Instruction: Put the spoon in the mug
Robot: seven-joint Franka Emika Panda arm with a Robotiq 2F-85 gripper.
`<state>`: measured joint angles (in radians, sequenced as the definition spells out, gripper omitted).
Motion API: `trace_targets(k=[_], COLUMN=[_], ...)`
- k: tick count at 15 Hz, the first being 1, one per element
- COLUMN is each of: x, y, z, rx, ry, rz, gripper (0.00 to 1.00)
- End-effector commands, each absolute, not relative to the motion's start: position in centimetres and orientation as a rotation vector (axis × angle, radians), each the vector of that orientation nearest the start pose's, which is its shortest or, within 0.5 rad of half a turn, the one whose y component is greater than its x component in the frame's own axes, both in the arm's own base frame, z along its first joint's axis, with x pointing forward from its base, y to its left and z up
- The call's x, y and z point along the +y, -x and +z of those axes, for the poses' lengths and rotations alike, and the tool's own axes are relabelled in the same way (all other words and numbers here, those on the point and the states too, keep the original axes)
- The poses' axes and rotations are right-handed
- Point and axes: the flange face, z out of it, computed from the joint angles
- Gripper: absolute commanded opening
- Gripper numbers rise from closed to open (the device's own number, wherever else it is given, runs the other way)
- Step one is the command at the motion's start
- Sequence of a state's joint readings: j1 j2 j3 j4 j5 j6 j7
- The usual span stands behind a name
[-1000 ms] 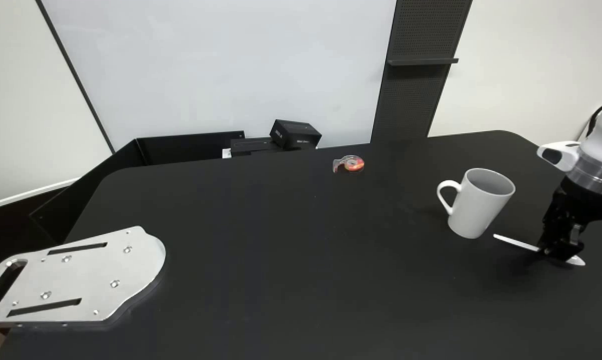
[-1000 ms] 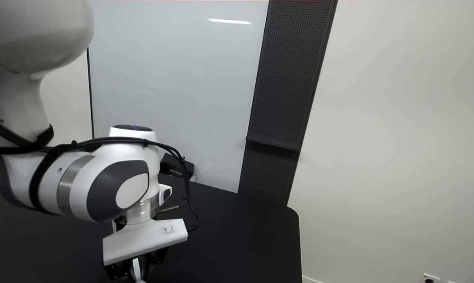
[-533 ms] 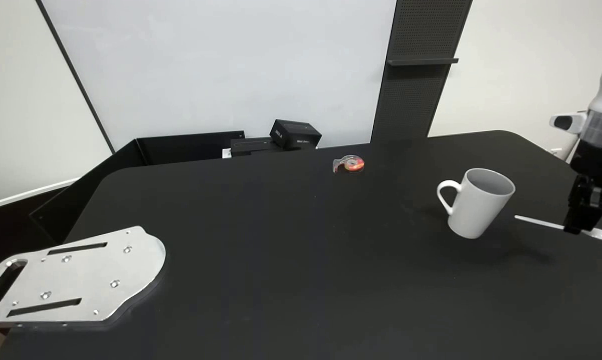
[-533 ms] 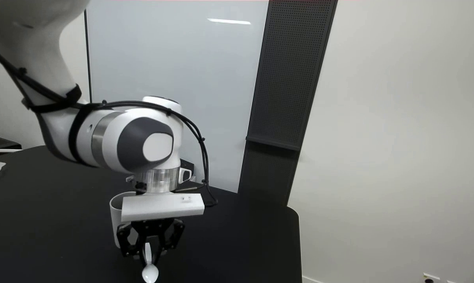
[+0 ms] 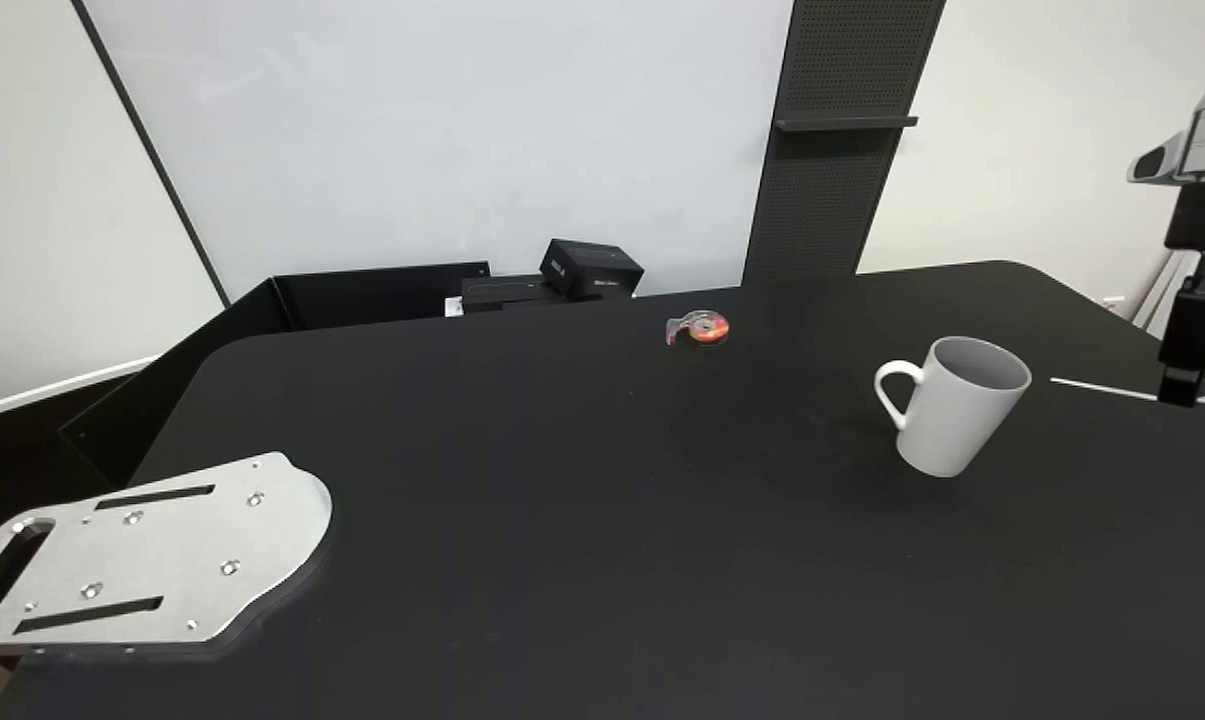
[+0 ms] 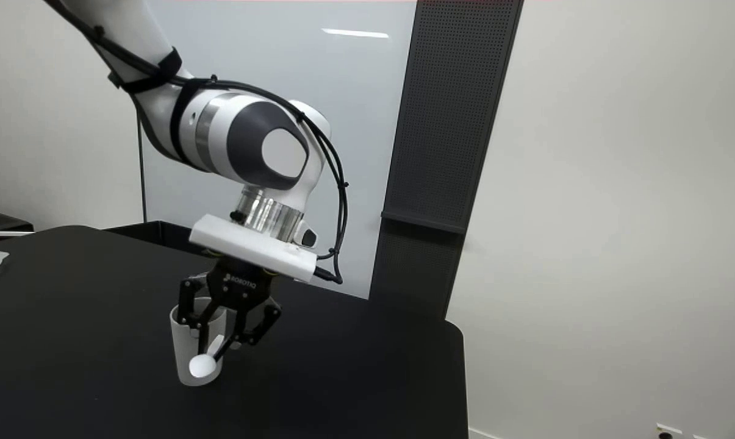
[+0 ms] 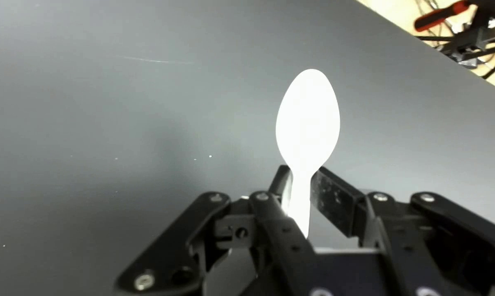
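Note:
My gripper [image 7: 301, 176] is shut on the white spoon [image 7: 308, 119], gripping the handle just below the bowl. The bowl sticks out beyond the fingertips, and the far handle end is hidden in the wrist view. In an exterior view the spoon handle [image 5: 1102, 388] points toward the mug and the gripper [image 5: 1182, 385] is at the right edge. The spoon [image 6: 202, 366] is held above the table. The white mug [image 5: 962, 410] stands upright, its loop handle facing away from the gripper. In an exterior view the gripper [image 6: 210, 350] partly covers the mug [image 6: 185, 347].
A tape dispenser [image 5: 700, 328] lies near the table's back edge. A slotted metal plate [image 5: 172, 560] is at the left. Black boxes [image 5: 592, 268] stand behind the table. A screwdriver [image 7: 440, 17] shows beyond the table edge.
My gripper has lifted the spoon up from near the table surface. The wrist has tilted. The mug has not moved.

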<state>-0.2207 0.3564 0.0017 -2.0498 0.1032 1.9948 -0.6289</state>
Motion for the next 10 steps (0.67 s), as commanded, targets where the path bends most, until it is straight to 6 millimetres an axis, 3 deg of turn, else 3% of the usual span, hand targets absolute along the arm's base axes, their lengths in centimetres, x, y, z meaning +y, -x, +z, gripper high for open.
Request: trace_targets(k=[1,7,10], x=[-11.1,-10.9,-11.0], y=[-55.2,-56.8,-57.8], z=[26.4,29.8,30.0], rx=[-0.262,-0.132,-0.059], ry=[2.753,2.596,2.497], rz=[0.557,0.693,0.769], gripper=[0.05,0.05,0.05])
